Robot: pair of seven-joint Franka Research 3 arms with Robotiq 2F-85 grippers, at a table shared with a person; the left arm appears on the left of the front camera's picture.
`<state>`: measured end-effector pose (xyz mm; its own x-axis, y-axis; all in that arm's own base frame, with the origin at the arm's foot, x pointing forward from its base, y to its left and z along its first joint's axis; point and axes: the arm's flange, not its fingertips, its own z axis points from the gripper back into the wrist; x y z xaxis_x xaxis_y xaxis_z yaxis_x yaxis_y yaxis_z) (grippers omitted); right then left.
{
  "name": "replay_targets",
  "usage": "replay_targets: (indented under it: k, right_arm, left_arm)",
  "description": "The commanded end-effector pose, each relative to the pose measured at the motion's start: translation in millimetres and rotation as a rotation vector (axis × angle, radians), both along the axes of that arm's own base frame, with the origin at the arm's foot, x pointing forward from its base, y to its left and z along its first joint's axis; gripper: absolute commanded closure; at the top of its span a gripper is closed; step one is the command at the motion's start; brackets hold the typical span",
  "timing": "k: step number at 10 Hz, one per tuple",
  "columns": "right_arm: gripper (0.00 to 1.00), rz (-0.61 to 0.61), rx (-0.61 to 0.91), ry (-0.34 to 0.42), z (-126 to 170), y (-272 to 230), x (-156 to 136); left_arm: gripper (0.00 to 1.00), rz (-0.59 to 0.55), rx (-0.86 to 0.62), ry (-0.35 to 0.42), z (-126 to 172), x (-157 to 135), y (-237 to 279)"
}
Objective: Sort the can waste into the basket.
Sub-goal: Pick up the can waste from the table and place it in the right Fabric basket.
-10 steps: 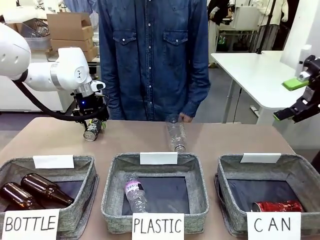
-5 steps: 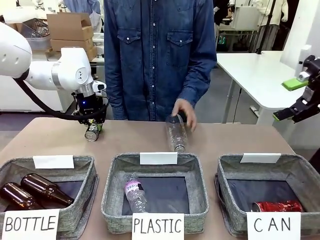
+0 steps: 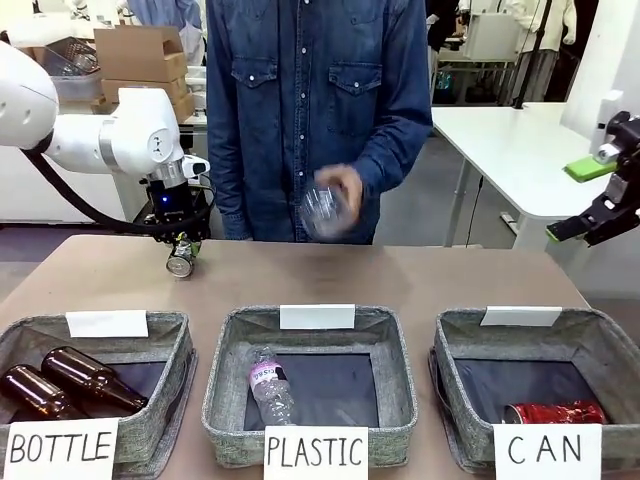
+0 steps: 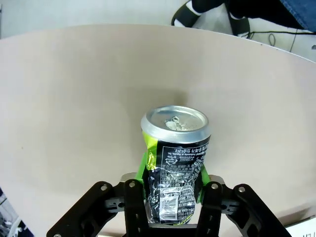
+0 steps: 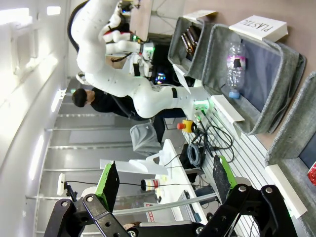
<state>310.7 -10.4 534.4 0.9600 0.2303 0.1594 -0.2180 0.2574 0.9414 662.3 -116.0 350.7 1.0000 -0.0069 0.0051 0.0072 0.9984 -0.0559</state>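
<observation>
My left gripper (image 3: 182, 243) is shut on the dark black-silver can (image 3: 181, 263), low over the table's far left part. In the left wrist view the dented can (image 4: 175, 158) sticks out from between the green pads (image 4: 146, 163), its silver top facing the camera. The red can (image 3: 556, 412) lies in the grey basket (image 3: 604, 346) signed "CAN" at the front right. My right gripper (image 3: 580, 200) hangs open, high beyond the table's right edge; in the right wrist view it (image 5: 165, 181) holds nothing.
A person at the far side holds a clear plastic bottle (image 3: 322, 212) at waist height. The middle basket (image 3: 225, 360), signed "PLASTIC", holds a clear bottle (image 3: 270, 382). The left basket (image 3: 172, 345), signed "BOTTLE", holds two brown glass bottles (image 3: 85, 376).
The person's hand took the clear bottle off the table and raised it to waist height. My left gripper rose slightly with the dark can. The right arm stayed still.
</observation>
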Motion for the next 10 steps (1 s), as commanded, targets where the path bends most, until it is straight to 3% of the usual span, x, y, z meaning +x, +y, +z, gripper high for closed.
replay_targets:
  k: [1,4,6,8,9,10]
  right_arm:
    - [0.0,0.011,-0.001,-0.014,1.2,-2.5,0.2]
    - [0.0,0.011,-0.001,-0.014,1.2,-2.5,0.2]
    - [0.0,0.011,-0.001,-0.014,1.2,-2.5,0.2]
    - [0.0,0.011,-0.001,-0.014,1.2,-2.5,0.2]
    - [0.0,0.011,-0.001,-0.014,1.2,-2.5,0.2]
    - [0.0,0.011,-0.001,-0.014,1.2,-2.5,0.2]
  left_arm:
    - [1.0,-0.047,-0.028,-0.051,54.7,-44.9,24.7]
    - [1.0,-0.223,-0.098,-0.122,146.1,-158.5,65.0]
    - [1.0,-0.48,-0.23,-0.141,184.6,-237.3,84.7]
    - [1.0,-0.752,-0.375,-0.224,209.8,-311.9,107.6]
    - [1.0,-0.778,-0.445,-0.243,217.9,-335.3,126.0]
    - [1.0,-0.741,-0.51,-0.278,220.1,-341.2,140.7]
